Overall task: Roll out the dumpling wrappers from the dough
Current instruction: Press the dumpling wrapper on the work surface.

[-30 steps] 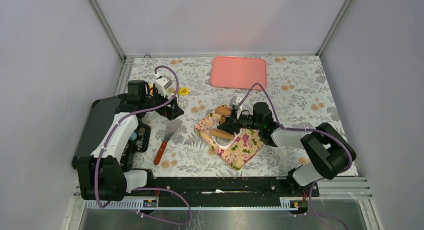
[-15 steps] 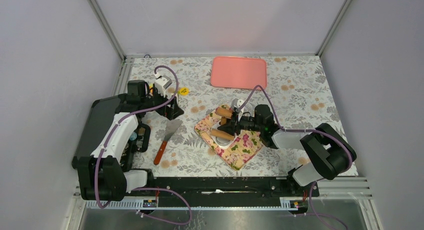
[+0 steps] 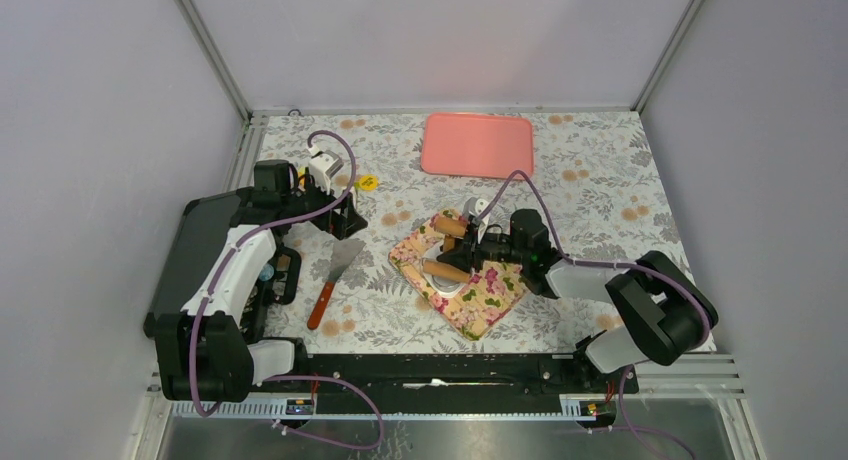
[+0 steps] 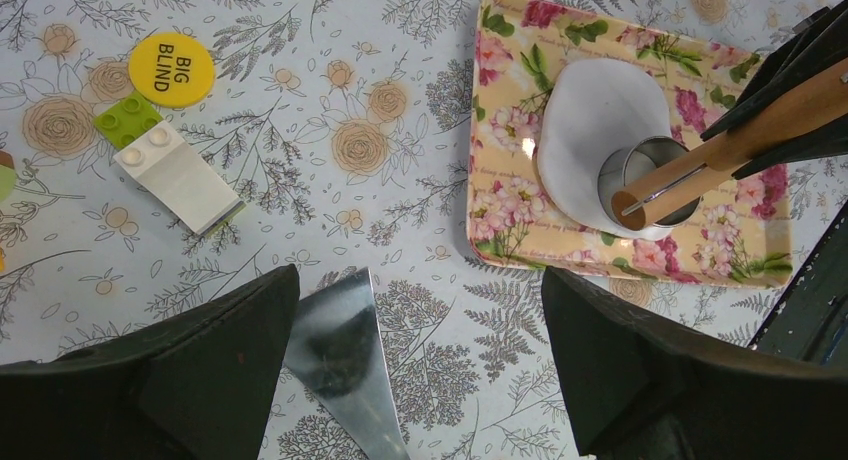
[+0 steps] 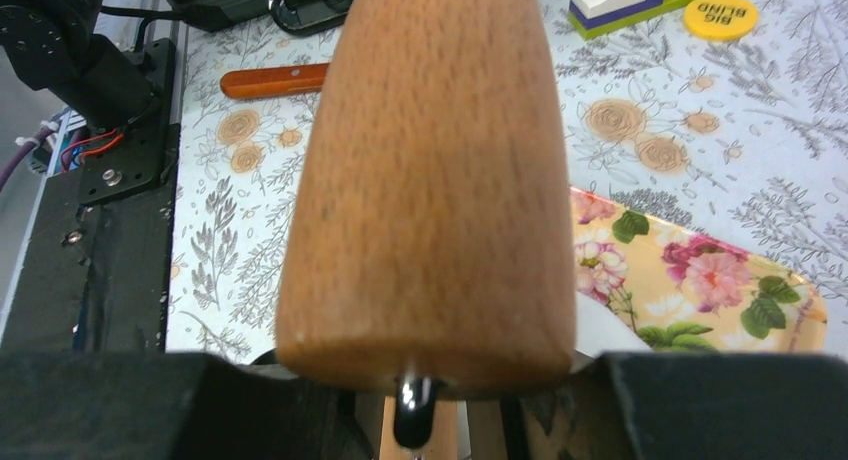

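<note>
The dough (image 4: 597, 115) is a thin flat white sheet on the floral tray (image 4: 510, 190), also visible in the top view (image 3: 445, 293). A shiny metal ring cutter (image 4: 640, 172) stands on the sheet's edge. My right gripper (image 3: 466, 248) is shut on the brown wooden rolling pin (image 3: 441, 271), which fills the right wrist view (image 5: 430, 180) and crosses just above the ring (image 4: 720, 150). No cut wrapper discs show. My left gripper (image 4: 420, 365) is open and empty, hovering left of the tray above the spatula blade (image 4: 340, 355).
A pink tray (image 3: 477, 143) lies at the back. The red-handled spatula (image 3: 335, 278) lies left of the floral tray. A yellow "BIG BLIND" token (image 4: 171, 68) and a green-and-white toy brick (image 4: 170, 170) lie near the left gripper (image 3: 340, 206).
My right arm has shifted slightly to the right, with the rolling pin still held over the tray. The left arm has not moved.
</note>
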`<state>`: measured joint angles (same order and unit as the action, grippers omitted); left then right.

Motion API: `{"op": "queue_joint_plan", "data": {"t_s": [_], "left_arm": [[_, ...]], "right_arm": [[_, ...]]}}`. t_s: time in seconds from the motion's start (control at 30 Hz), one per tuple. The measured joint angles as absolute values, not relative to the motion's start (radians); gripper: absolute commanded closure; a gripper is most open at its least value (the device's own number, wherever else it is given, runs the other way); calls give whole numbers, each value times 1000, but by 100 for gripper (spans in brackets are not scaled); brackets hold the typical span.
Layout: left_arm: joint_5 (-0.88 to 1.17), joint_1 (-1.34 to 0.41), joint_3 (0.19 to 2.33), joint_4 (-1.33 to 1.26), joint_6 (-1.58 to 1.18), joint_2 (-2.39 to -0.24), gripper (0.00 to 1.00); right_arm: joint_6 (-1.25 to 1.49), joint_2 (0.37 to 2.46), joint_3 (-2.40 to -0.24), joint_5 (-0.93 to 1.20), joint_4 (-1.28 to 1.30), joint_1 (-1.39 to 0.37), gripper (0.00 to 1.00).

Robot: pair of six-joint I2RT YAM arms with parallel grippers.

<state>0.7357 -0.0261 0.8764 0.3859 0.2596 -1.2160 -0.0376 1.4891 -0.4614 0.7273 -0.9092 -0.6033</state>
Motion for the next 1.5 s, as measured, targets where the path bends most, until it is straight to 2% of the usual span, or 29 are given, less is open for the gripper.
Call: {"op": "queue_joint_plan", "data": {"t_s": [0.27, 0.43, 0.7, 0.97, 1.13, 1.3, 1.4, 1.5], "left_arm": [[747, -20, 876, 376, 265, -1216, 1], [806, -17, 877, 395, 329, -1219, 1], [891, -17, 890, 534, 492, -1261, 1], [915, -17, 890, 599, 579, -1261, 1], [904, -17, 890, 635, 613, -1261, 1], [874, -1, 890, 638, 609, -1258, 1], [846, 20, 890, 634, 594, -1240, 1], [799, 27, 890, 625, 567, -1208, 1]], "right_arm": [[9, 1458, -584, 814, -688, -600, 100], [-2, 1470, -678, 993, -671, -593, 100], [-42, 1644, -867, 1390, -687, -512, 100], [-47, 1811, -1071, 1512, -685, -470, 100], [14, 1888, -1118, 1519, -698, -469, 100], [185, 1897, -1121, 1432, -732, -469, 100], [160, 1842, -1114, 1229, -594, -476, 100], [139, 1720, -1050, 892, -498, -501, 100]]}}
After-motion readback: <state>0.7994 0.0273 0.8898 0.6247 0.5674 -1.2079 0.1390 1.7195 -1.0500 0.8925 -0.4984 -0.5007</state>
